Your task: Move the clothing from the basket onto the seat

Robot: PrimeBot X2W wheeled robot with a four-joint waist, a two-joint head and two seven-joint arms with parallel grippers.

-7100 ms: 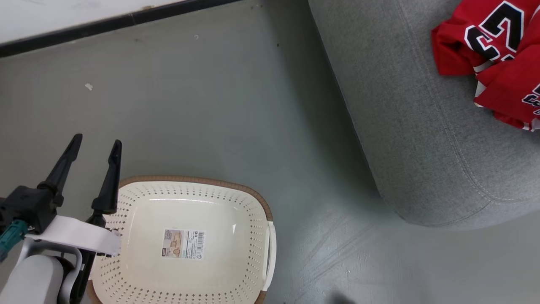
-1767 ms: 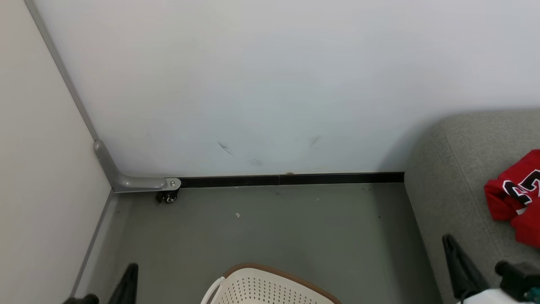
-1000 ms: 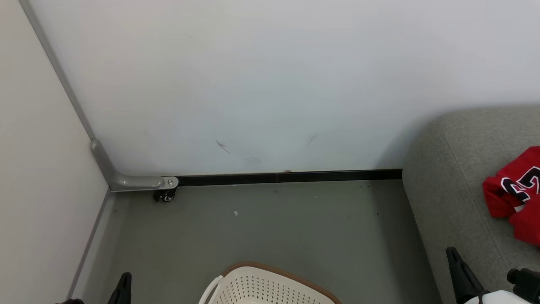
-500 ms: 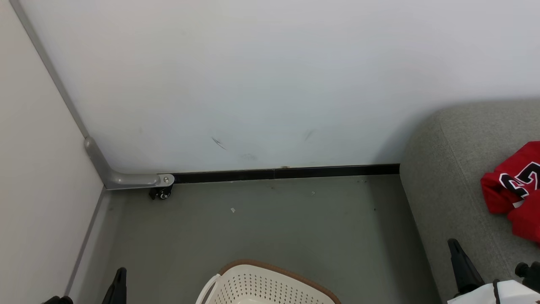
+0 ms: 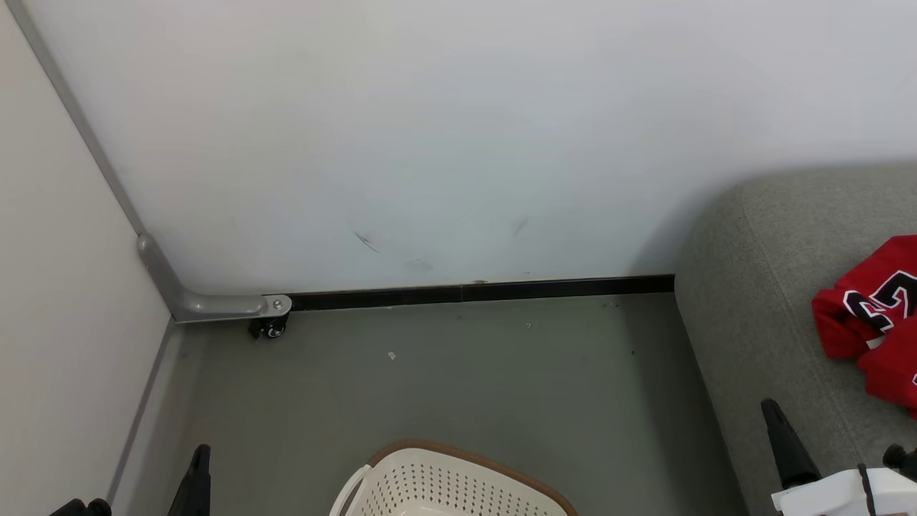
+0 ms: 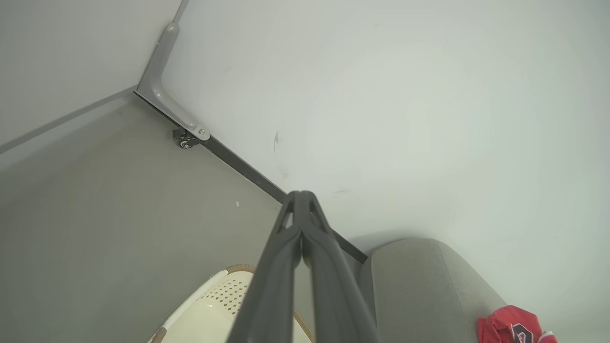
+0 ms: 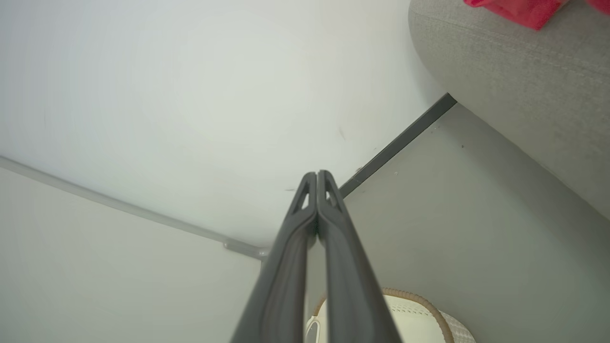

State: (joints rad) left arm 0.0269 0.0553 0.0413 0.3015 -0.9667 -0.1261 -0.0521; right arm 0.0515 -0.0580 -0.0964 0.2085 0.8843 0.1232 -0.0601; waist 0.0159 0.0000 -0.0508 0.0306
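The left gripper (image 6: pixel 301 195) has its two fingers pressed tip to tip, holding nothing and touching nothing; the right gripper (image 7: pixel 317 174) is the same. The clothing (image 5: pixel 870 322), red with black white-edged numerals, lies crumpled on the seat (image 5: pixel 759 301), clear of both grippers. The basket (image 5: pixel 444 487) stands on the floor (image 5: pixel 466 373) beside the seat

The grey floor (image 5: pixel 501 380) in front of me is wide open, so my jaws could pass there between the side wall (image 5: pixel 57 322) on the left and the big grey seat (image 5: pixel 759 301) on the right. The basket (image 5: pixel 444 487) stands low in the middle, close to me, and the white wall (image 5: pixel 458 143) blocks the far end, with a small wheel (image 5: pixel 266 330) at its corner. The red clothing (image 5: pixel 867 322) covers part of the seat.
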